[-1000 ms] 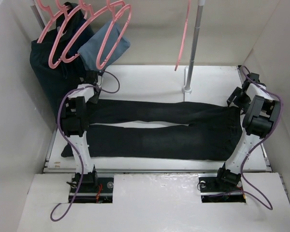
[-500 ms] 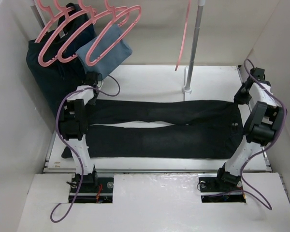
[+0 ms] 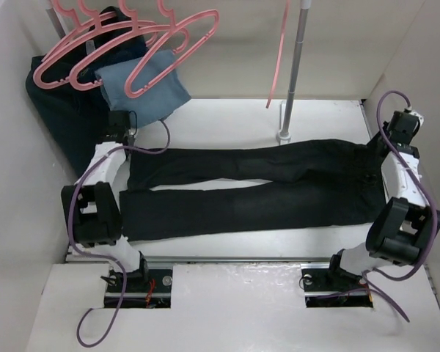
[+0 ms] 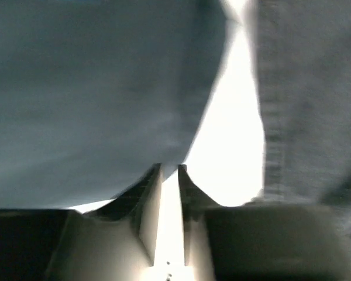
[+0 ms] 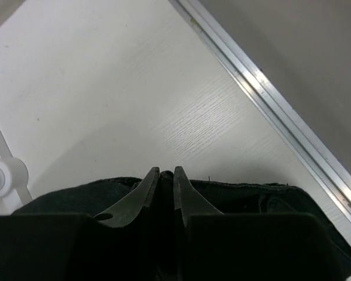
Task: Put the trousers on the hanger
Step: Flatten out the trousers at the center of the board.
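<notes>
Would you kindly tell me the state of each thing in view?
Long black fabric trousers: legs lying on the table, waist end lifted, on no hanger.
Thin pink plastic hanger, centre: hanging empty.
Four pink plastic hangers, left: hanging tilted.
Right gripper: shut on trousers' waist.
Left gripper: nearly shut; hold unclear.

Top view evenly bright, sharp, shadows soft. Left wrist view heavily blurred, centre blown out white. Right wrist view sharp; bench bright.
</notes>
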`<state>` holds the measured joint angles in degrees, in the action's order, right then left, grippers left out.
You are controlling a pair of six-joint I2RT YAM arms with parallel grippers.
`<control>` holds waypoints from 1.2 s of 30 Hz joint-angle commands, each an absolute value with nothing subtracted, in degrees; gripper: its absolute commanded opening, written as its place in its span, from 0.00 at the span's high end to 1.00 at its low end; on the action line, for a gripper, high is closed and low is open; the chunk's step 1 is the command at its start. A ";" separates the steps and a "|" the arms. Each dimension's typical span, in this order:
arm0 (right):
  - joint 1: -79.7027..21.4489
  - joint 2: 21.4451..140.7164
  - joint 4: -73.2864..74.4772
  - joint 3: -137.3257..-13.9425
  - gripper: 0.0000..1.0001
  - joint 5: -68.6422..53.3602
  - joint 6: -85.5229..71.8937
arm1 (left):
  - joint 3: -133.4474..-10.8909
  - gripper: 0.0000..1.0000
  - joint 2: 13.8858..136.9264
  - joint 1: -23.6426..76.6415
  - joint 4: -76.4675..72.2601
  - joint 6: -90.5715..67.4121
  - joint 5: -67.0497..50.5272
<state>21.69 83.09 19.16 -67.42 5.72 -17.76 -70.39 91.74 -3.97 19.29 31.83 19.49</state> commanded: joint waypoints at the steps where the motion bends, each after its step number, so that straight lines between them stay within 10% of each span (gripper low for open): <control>1: 21.80 85.60 15.47 -67.76 1.00 1.15 -17.67 | -70.03 0.83 97.63 -2.72 21.43 30.51 13.12; 6: 21.80 85.61 16.00 -67.76 1.00 -0.34 -17.05 | -78.03 0.41 106.24 -2.72 21.53 22.69 7.39; 23: 21.80 88.33 13.71 -66.71 1.00 -4.13 -14.85 | -99.04 0.21 126.20 -4.48 30.05 11.26 5.10; 26: 21.80 88.86 13.71 -67.24 1.00 -4.13 -14.33 | -101.51 0.31 129.72 -5.01 33.12 11.25 4.49; 29: 21.80 88.86 14.24 -67.85 1.00 -3.60 -14.33 | -100.65 1.00 129.73 -5.01 34.36 11.25 2.38; 36: 21.80 88.86 14.24 -69.52 1.00 -4.13 -14.33 | -96.15 1.00 121.56 -5.01 31.03 14.67 0.62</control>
<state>21.71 89.19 16.10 -66.70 -2.90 -14.90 -98.24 125.69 -4.62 27.90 13.10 2.87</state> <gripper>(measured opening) 0.154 0.029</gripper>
